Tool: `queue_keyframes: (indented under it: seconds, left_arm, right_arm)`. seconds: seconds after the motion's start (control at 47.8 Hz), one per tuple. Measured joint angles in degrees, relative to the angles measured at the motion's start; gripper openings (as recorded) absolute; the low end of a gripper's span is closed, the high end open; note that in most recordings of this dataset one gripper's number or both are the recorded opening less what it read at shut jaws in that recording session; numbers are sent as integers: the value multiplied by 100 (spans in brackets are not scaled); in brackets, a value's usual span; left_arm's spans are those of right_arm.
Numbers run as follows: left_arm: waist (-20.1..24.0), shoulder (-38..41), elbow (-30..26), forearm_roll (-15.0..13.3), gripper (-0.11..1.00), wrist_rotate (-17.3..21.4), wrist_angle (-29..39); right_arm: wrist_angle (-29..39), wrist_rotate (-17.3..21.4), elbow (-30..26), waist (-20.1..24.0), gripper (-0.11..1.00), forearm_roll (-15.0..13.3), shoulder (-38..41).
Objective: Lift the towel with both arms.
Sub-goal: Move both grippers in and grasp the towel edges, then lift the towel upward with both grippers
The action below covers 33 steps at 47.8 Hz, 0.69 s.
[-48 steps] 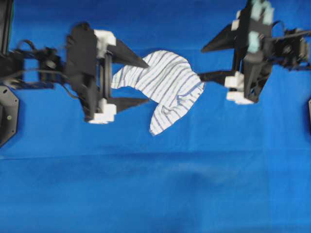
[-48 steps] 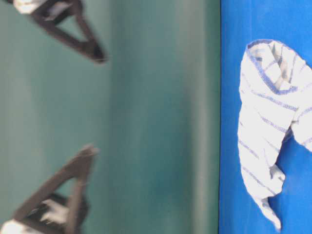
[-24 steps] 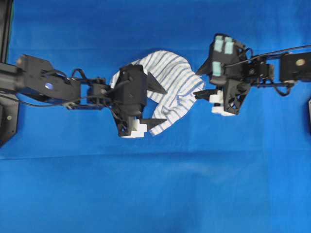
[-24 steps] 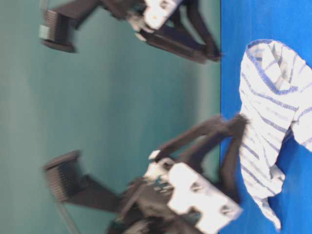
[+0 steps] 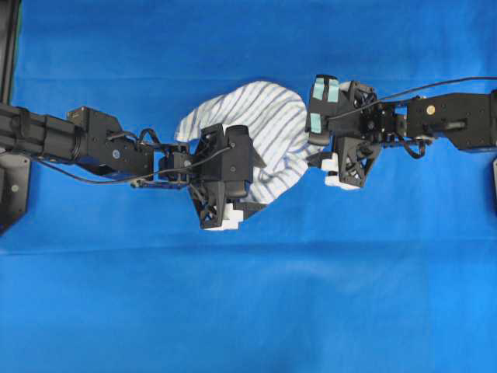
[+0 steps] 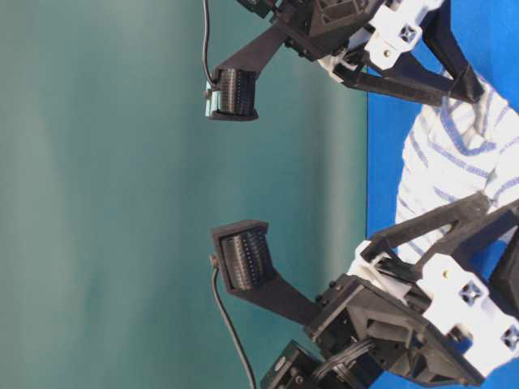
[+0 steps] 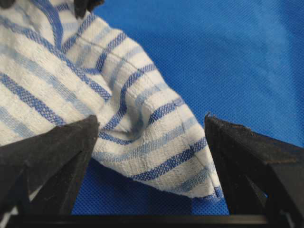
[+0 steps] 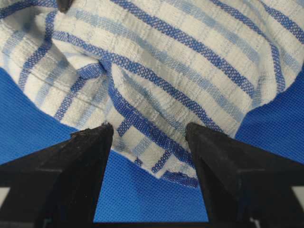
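Towel (image 5: 264,128) on sheet (image 5: 248,303), between left gripper (image 5: 247,185) and right gripper (image 5: 317,144), jaws straddling its edges.

Spread left gripper (image 7: 152,126) straddles towel (image 7: 95,99) corner on blue sheet (image 7: 228,52).

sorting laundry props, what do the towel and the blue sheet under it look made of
Towel: looks like soft woven cotton, matte; visible thread weave, blue stripes, limp folds. Blue sheet: seems a fine knit or mesh-textured synthetic fabric, matte; tiny regular dimples show, though fibre can't be told.

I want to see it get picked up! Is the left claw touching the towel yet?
Cannot tell. In the left wrist view the open left claw straddles a corner of the towel, but no view plainly shows contact or a gap.
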Motion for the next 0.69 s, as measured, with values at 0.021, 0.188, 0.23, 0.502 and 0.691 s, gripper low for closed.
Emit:
queue_keyframes:
  seconds: [0.021,0.188,0.23,0.502,0.691]
  left_arm:
    - [0,9,-9,0,87,0,0]
    - [0,18,-9,-9,58,-18,53]
    - [0,18,0,0,46,-9,97]
    - [62,9,-9,-9,1,-18,352]
    - [70,-18,-9,0,1,-18,387]
  right_arm:
    - [0,0,0,0,65,0,0]
    - [-26,-26,0,-9,53,-9,0]
    - [-44,-35,0,-9,44,-9,0]
    - [-70,-44,0,-18,3,-9,0]
    - [-62,-9,-62,-9,3,-9,0]
